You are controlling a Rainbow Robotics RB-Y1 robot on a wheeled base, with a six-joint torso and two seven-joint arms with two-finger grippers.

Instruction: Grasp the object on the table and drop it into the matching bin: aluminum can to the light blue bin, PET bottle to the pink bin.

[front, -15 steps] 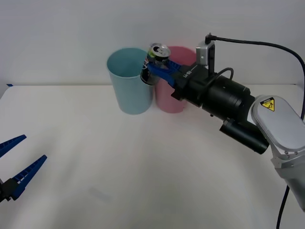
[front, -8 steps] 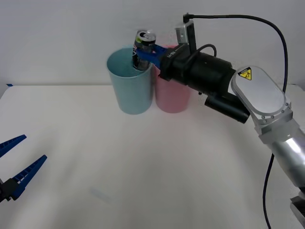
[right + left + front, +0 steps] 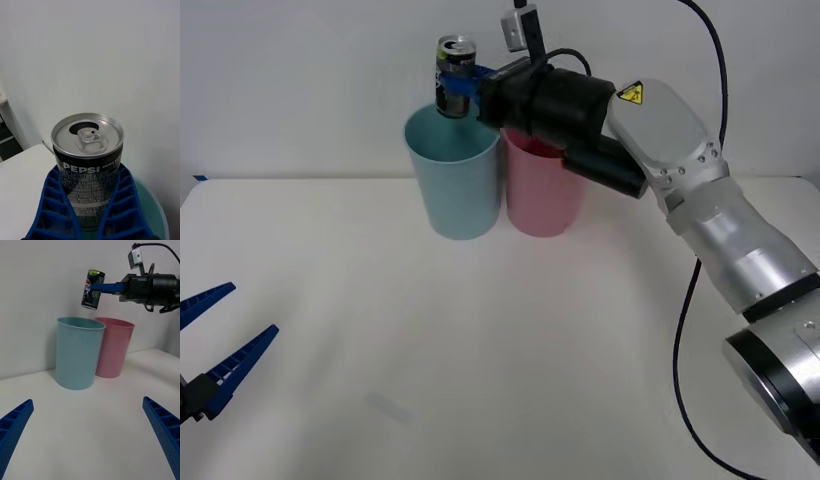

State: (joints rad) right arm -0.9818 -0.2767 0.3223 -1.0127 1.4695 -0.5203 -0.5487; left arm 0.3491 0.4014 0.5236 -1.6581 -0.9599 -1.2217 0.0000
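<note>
Left gripper [image 3: 215, 355] idling wide open, well above the table [image 3: 480, 350]. Right gripper [image 3: 460, 85] is clamping the aluminum can [image 3: 454, 75], hanging upright just above the light blue bin [image 3: 452, 185], pink bin [image 3: 545, 195] alongside. Drop step; next calls for releasing over the rim.

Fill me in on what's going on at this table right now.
The right pincer is shut on the aluminum can and holds it upright in the air above the light blue bin, not yet let go. The pink bin stands right beside the blue one on the white table. The left pincer sits open and idle, well above the table's near left side, away from both bins.
</note>
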